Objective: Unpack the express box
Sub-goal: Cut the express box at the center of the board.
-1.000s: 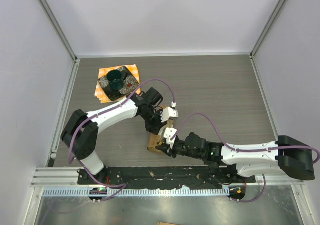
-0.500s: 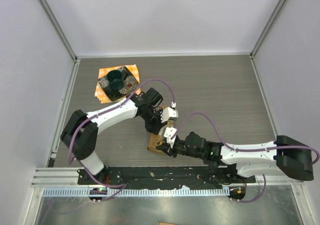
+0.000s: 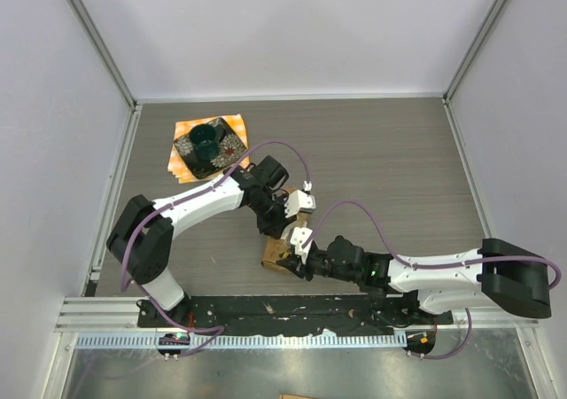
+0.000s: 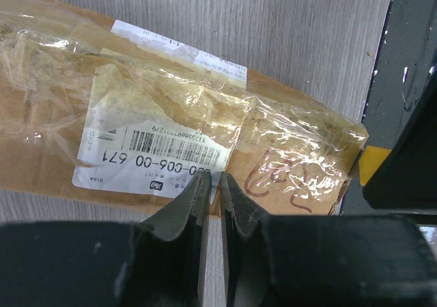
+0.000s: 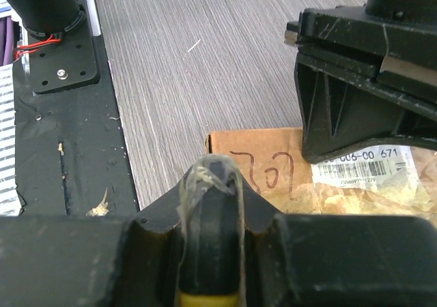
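The express box is a brown cardboard parcel with a white label and shiny tape, lying near the front edge; the arms hide most of it from above. In the left wrist view the box fills much of the frame. My left gripper hangs over its labelled near edge, jaws almost together with nothing between them. It also shows in the top view. My right gripper is shut on a dark tool with a yellow base, wrapped in clear tape, pointing at the box corner marked in red pen.
A dark dish on an orange cloth sits at the back left. The black mounting rail runs along the table's near edge, close to the box. Grey walls and metal posts enclose the table on three sides.
The right arm has crept slightly to the left. The box and both grippers look the same.
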You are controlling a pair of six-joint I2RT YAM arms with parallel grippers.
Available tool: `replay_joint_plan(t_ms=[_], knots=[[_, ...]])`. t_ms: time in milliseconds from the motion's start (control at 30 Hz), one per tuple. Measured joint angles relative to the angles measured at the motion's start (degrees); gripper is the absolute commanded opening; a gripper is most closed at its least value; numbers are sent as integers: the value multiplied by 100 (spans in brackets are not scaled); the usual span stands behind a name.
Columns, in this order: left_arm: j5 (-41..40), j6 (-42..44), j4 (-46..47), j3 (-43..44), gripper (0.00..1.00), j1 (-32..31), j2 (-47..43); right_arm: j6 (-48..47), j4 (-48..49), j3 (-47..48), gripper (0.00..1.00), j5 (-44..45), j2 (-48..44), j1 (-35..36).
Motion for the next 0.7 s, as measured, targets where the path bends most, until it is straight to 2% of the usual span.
replay_joint_plan(t_ms=[333,500,700], knots=[[15,96,57,-57,13,0,-46,695,262,-144,1,302,166,39],[37,125,74,-61,11,-20,-42,1204,479,-385,1,715,20,216],[153,120,15,-61,10,-59,-15,1508,136,-404,1,1419,-227,660]])
